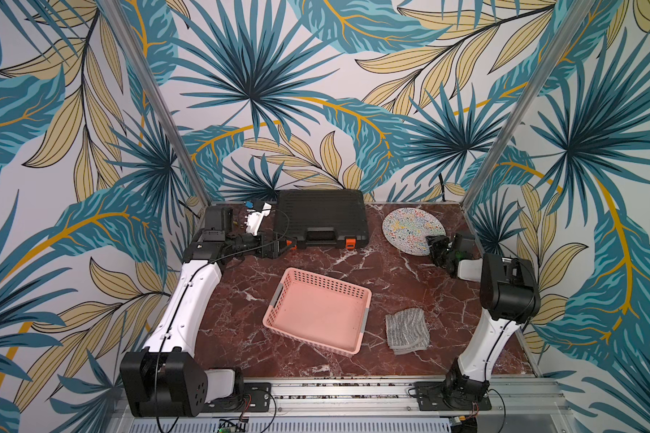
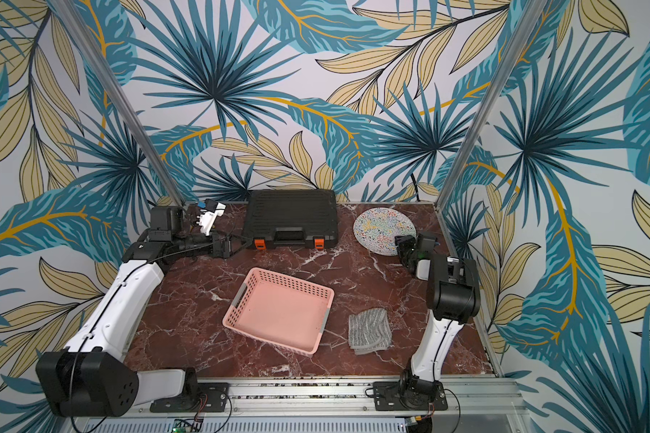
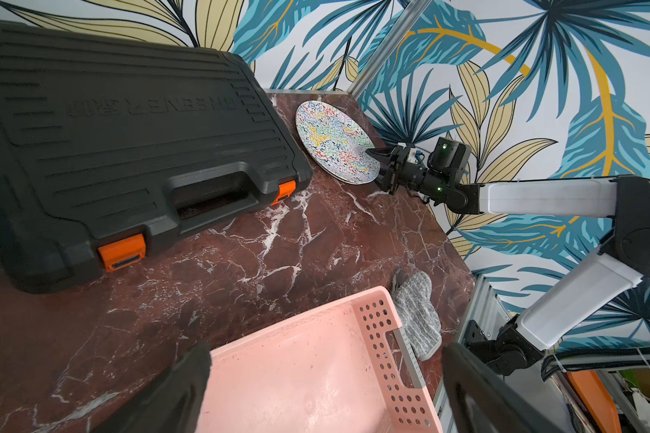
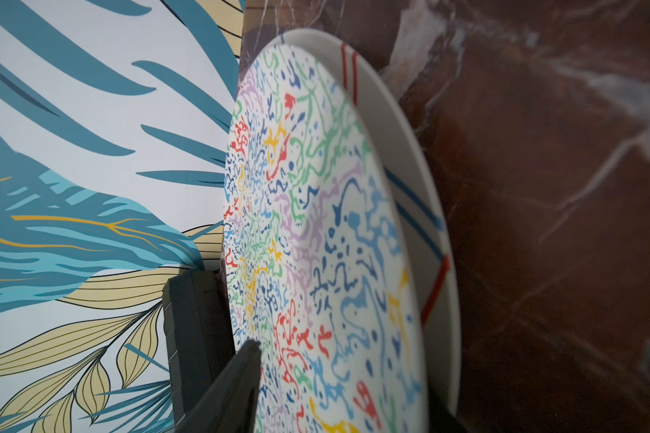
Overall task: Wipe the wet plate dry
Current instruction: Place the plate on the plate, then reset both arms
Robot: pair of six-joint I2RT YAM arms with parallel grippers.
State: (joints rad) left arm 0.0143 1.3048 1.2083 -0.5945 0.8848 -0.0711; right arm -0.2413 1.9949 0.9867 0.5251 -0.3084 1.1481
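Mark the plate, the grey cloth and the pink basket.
plate (image 1: 409, 228): in a top view, middle of its patterned face.
grey cloth (image 1: 406, 330): in a top view, middle of the folded cloth.
pink basket (image 1: 318, 318): in a top view, bare floor inside.

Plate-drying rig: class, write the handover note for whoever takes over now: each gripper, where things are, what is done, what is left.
Left gripper: open, empty, beside the black case.
Right gripper: jaws astride the rim of the plate, at the far right of the table; whether it grips cannot be told.
Grey cloth: folded on the table, right of the pink basket, in neither gripper.
Done: right gripper at the plate; no wiping evident.
Left: fetch the cloth, wipe the plate dry.
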